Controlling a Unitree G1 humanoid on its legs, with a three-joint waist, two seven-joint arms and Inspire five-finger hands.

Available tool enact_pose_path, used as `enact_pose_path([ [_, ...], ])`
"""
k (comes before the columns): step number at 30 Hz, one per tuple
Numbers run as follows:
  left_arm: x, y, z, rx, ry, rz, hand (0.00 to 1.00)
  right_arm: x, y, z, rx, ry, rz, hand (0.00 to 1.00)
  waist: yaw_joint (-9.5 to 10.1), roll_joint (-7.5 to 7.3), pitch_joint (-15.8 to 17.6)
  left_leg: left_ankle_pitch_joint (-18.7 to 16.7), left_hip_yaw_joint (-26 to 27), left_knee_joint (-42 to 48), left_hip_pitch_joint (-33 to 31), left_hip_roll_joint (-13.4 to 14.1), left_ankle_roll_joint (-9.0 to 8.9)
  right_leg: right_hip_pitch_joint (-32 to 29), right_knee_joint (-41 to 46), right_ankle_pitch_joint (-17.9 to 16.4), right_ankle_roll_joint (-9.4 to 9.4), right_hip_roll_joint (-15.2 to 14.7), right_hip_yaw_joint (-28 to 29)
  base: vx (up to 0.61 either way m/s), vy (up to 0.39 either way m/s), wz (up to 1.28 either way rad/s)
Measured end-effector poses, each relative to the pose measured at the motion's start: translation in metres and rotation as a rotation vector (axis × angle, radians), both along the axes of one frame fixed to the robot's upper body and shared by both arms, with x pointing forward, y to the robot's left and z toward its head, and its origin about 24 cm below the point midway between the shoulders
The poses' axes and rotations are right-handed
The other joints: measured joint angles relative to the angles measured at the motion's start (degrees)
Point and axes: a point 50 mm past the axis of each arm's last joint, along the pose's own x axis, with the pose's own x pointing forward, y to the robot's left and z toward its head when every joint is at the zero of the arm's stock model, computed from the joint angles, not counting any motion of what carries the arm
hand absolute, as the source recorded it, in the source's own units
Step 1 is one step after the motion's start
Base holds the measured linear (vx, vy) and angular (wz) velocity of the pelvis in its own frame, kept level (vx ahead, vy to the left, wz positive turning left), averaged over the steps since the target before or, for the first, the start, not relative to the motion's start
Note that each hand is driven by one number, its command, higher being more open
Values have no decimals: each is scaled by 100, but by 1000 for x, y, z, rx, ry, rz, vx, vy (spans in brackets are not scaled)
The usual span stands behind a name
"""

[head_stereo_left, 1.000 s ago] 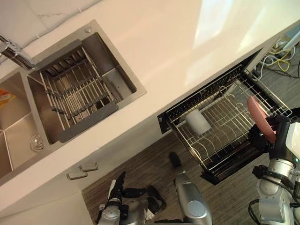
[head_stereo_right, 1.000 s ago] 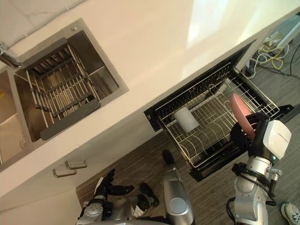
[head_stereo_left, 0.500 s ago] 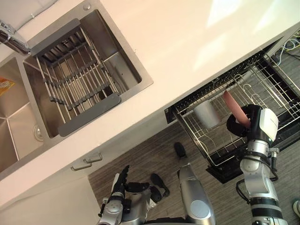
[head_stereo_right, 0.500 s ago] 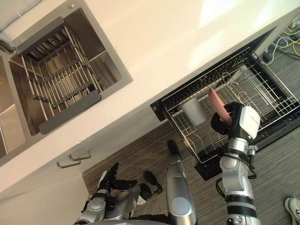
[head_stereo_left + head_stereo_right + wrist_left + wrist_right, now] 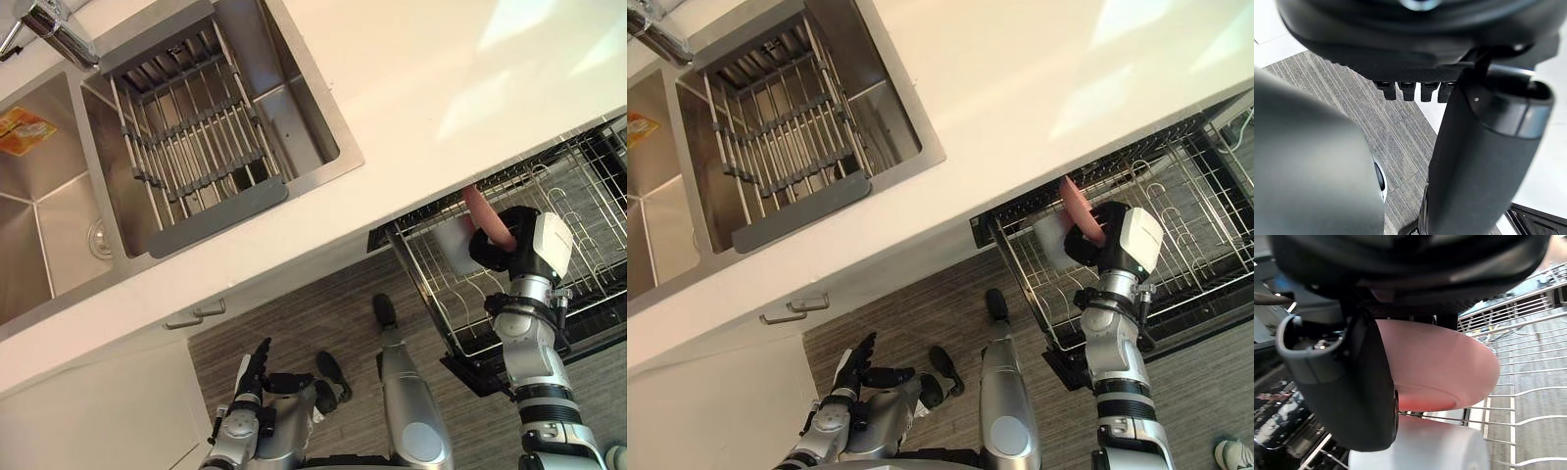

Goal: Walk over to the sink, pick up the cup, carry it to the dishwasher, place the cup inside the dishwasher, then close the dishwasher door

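Your right hand [image 5: 502, 247], fingers clamped on the pink dish [image 5: 487, 215], has swung left across the dishwasher rack [image 5: 592, 262] to the cup [image 5: 1046, 238], so release seems close; your left hand [image 5: 253, 377] hangs with straight fingers.

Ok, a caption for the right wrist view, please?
Right hand holds a pink plate near the cup in the dishwasher rack.

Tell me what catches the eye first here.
The right hand grips a pink dish over the pulled-out dishwasher rack, right by a pale cup lying in it. To the left along the counter, a grey drainer sits in the steel sink. The left hand hangs open near the floor.
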Motion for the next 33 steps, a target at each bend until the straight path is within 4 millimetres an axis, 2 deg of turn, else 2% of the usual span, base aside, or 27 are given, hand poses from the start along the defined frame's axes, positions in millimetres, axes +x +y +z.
enact_pose_path([
  [5,3,-2,2,-1,-11,2,100,-5,-14,1,8,-19,-81,0,5,29,29,-11,-10,106,-165,-18,24,-169,106,-15,16,-35,7,3,-9,2],
  [14,4,-2,2,3,-20,14,100,-12,-28,4,-4,-38,-186,0,25,52,38,-10,40,139,-275,-18,27,-304,149,-22,24,-35,48,5,-8,-1],
  [15,5,-3,3,2,-22,14,100,-13,-28,4,-8,-36,-194,100,35,55,37,-10,45,139,-290,-18,27,-328,159,-19,19,-34,52,31,-21,-2],
  [22,11,-9,5,-11,-38,13,100,-12,-29,6,-15,-45,-217,100,163,114,53,-9,56,143,-350,-11,28,-390,185,-20,13,-33,46,22,-13,0],
  [33,17,-19,8,-36,-53,15,100,-5,-10,11,28,-101,-178,100,198,128,53,-9,62,172,-426,-1,27,-462,202,-21,12,-38,37,25,-16,0],
])
